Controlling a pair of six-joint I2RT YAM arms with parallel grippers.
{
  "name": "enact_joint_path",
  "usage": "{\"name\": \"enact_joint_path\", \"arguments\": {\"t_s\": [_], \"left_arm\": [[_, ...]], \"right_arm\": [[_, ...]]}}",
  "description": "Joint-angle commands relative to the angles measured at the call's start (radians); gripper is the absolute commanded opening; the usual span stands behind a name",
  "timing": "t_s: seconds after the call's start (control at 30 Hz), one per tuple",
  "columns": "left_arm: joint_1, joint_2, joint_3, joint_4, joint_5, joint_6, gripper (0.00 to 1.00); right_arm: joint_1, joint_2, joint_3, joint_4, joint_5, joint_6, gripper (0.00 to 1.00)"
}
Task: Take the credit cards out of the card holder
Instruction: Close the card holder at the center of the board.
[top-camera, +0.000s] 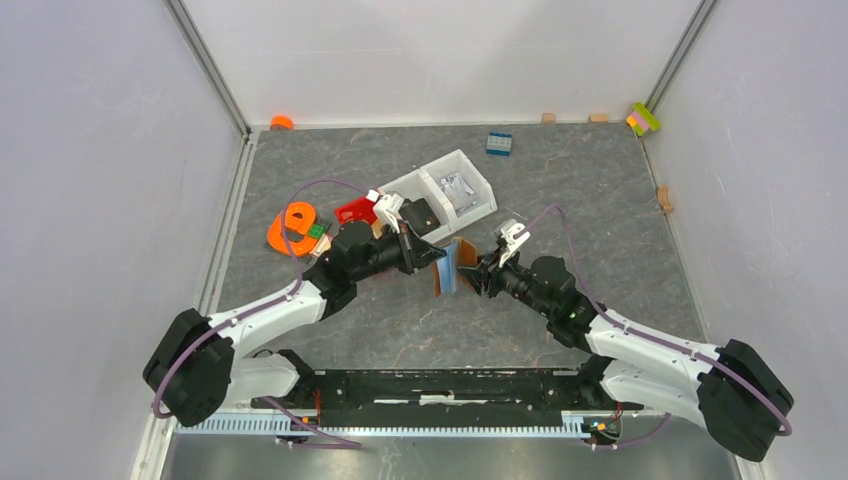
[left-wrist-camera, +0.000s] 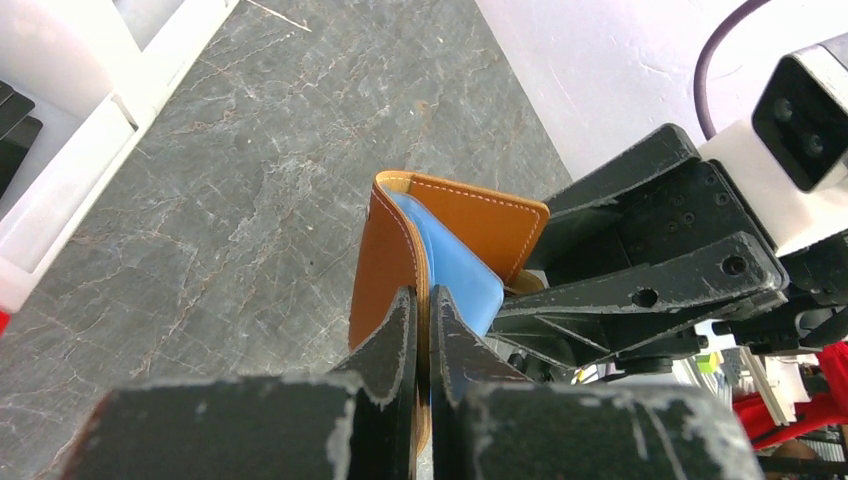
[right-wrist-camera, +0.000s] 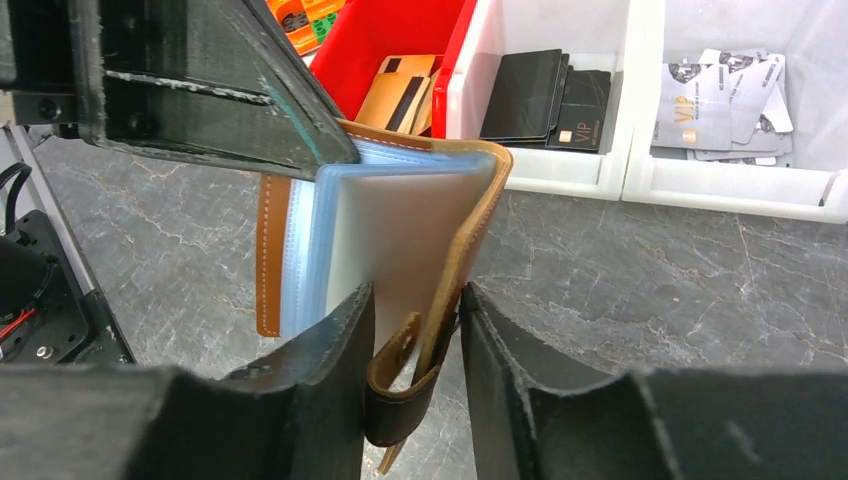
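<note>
The left hand (left-wrist-camera: 422, 315) is clenched on the edge of one brown cover of the card holder (left-wrist-camera: 470, 225). The holder hangs open like a book above the middle of the tabletop (top-camera: 600, 200), between the two arms. The right hand (right-wrist-camera: 418, 305) straddles the opposite cover and its strap tab (right-wrist-camera: 395, 400); I cannot tell whether it is pressing yet. Pale blue sleeves (right-wrist-camera: 400, 230) fan out between the covers. On the far side stand a red bin (right-wrist-camera: 400, 30) and a white bin (right-wrist-camera: 560, 165).
</note>
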Motion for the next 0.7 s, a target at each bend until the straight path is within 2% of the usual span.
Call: {"name": "enact_joint_path", "arguments": {"t_s": [0.0,0.13,0.3,0.53,0.67], "left_arm": [[0.006,0.035,0.059,0.025,0.047,-0.043,0.02],[0.012,0.070,0.080,-0.008,0.047,-0.048,0.02],[0.015,0.146,0.118,-0.041,0.074,-0.056,0.09],[0.015,0.326,0.166,0.008,0.150,-0.098,0.10],[0.015,0.464,0.216,0.026,0.203,-0.126,0.20]], "right_arm": [[0.004,0.010,0.050,0.050,-0.035,-0.001,0.38],[0.004,0.012,0.051,0.048,-0.037,-0.001,0.36],[0.004,0.036,0.071,0.008,-0.003,0.005,0.36],[0.004,0.191,0.192,-0.172,0.078,0.007,0.23],[0.004,0.234,0.218,-0.208,0.108,0.014,0.24]]}}
